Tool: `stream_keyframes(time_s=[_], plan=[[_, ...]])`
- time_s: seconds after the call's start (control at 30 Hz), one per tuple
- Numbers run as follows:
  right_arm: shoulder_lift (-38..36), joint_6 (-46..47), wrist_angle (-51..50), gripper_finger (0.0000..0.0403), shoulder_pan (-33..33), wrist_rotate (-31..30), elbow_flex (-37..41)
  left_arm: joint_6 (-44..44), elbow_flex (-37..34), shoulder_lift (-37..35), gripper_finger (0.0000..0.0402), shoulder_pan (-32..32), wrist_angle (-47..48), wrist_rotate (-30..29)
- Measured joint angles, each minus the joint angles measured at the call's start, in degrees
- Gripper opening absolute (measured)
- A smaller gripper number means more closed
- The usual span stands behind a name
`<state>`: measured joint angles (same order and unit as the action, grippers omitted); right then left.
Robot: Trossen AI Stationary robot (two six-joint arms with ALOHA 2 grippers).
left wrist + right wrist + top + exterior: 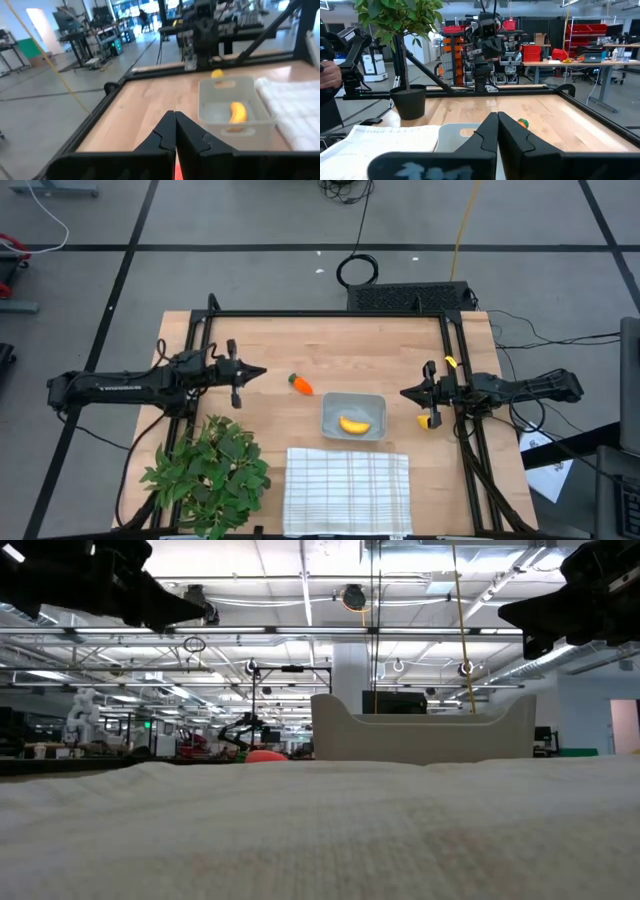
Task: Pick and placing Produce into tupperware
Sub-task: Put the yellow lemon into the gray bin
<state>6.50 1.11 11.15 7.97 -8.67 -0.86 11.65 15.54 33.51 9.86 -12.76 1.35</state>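
Currently your closed left gripper (262,373) sits near the orange, green-topped carrot (300,384); container (353,401) holds curved yellow banana (354,424); right gripper (405,393) closed.

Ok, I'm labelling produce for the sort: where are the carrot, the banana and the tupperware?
carrot (300,384): high view, on its orange body.
banana (354,424): high view, middle of the curved yellow piece inside the container.
tupperware (331,404): high view, on its rim at the far-left corner.

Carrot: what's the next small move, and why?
Probably open the left gripper and lower it onto the carrot. It is shut and nearest; the carrot lies on the table outside the container, where the banana already sits.
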Motion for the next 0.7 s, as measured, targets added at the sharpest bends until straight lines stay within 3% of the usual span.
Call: stream_keyframes(time_s=[0.7], plan=[[0.0, -2.04, 2.85, 0.0, 0.02, 0.15, -0.56, -1.49, -3.46, 0.23, 0.0006, -0.47, -2.04, -0.42]])
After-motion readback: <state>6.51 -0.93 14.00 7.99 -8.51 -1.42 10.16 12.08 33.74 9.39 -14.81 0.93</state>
